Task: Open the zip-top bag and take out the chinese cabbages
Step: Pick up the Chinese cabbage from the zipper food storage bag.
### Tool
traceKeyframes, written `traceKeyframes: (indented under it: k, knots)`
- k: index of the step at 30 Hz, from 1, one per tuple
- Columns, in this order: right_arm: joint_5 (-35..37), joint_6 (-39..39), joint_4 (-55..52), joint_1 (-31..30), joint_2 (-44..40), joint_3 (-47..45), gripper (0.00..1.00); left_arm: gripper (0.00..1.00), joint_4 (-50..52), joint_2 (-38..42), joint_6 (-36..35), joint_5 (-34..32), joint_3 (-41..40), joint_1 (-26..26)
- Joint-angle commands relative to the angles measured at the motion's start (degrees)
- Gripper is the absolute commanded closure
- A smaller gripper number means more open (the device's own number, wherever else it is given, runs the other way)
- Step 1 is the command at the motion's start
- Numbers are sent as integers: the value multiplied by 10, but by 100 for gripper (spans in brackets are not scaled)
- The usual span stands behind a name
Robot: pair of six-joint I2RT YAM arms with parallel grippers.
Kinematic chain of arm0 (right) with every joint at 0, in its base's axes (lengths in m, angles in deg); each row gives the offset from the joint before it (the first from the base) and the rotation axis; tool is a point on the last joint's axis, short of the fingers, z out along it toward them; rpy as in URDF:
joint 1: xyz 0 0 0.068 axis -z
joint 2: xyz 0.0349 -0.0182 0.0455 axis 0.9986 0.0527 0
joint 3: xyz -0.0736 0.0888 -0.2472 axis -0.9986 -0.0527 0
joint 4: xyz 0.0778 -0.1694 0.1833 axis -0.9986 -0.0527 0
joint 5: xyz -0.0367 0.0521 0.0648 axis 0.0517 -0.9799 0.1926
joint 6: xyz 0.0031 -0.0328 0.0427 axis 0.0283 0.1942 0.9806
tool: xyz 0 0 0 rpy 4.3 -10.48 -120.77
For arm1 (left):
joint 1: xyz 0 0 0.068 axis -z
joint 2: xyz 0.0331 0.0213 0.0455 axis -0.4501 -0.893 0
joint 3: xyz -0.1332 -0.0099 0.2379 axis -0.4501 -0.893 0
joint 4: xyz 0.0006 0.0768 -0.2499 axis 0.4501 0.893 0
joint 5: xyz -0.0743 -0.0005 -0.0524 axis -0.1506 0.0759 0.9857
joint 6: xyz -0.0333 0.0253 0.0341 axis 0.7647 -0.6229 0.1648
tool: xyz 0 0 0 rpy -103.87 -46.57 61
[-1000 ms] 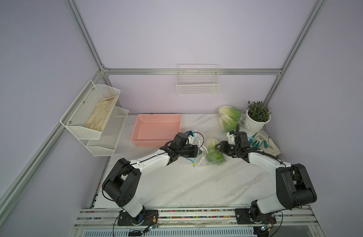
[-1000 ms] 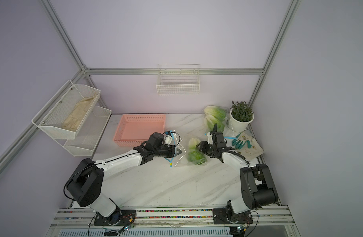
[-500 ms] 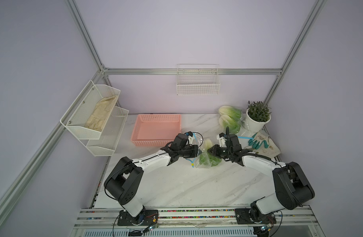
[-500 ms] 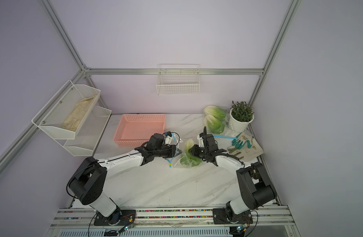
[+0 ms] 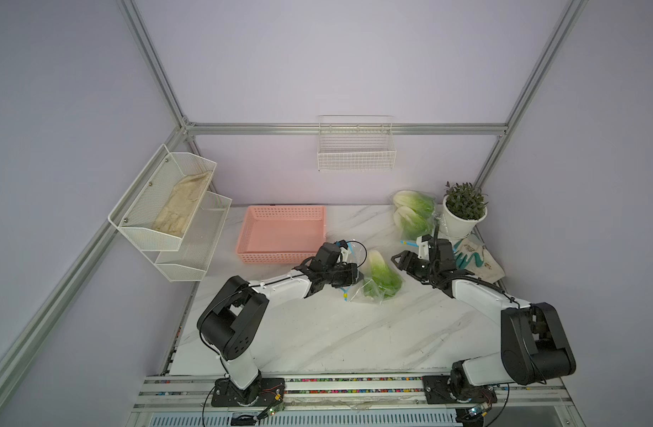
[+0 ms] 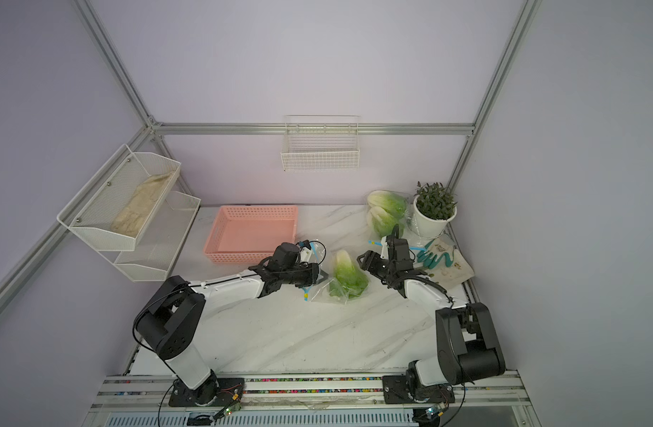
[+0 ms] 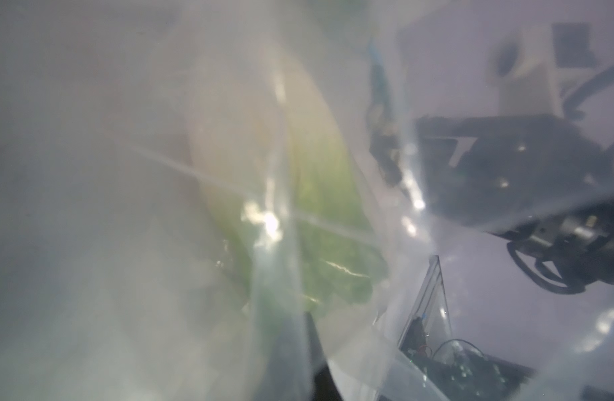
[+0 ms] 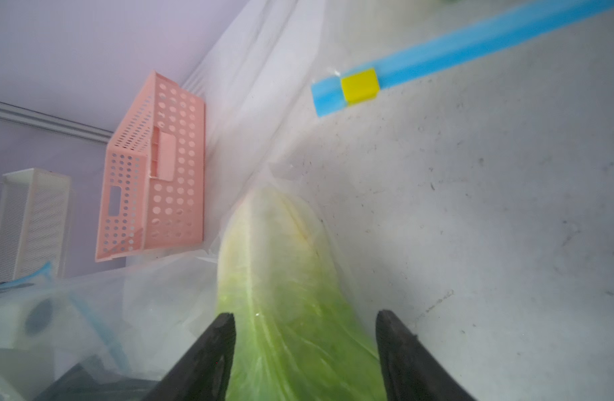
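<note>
So, prob. ~2/3 done: 2 chinese cabbages lie beside the potted plant at back, 3rd cabbage still inside the zip-top bag mid-table, L gripper pinching the bag's edge, R gripper w/ fingers spread just beside it, holding nothing.

Table, viewed from the front: at centre a cabbage lies in the bag, left gripper at its 9 o'clock, right gripper at its 2 o'clock. A tray sits at 11 o'clock; two cabbages lie at 1 o'clock, the pot just right of them, gloves before the pot. A rack hangs at 10 o'clock, a wire basket at 12.
</note>
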State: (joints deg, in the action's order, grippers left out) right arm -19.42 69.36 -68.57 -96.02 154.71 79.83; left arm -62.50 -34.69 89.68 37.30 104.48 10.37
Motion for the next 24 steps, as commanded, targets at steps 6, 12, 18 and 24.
traceKeyframes:
  k: [6, 12, 18, 24]
  knots:
    - [-72, -26, 15, -3, 54, 8, 43, 100, -23, -19, 8, 22, -19, -3]
    - [-34, 15, 20, -2, 49, -1, 100, 95, -35, -20, 15, 12, -30, -3]
    - [-20, 39, 18, 9, 101, -6, 100, 85, -40, -26, 19, 10, -35, -3]
    - [-39, 52, 42, 11, 131, -16, 100, 83, -49, -29, 26, 17, -41, -2]
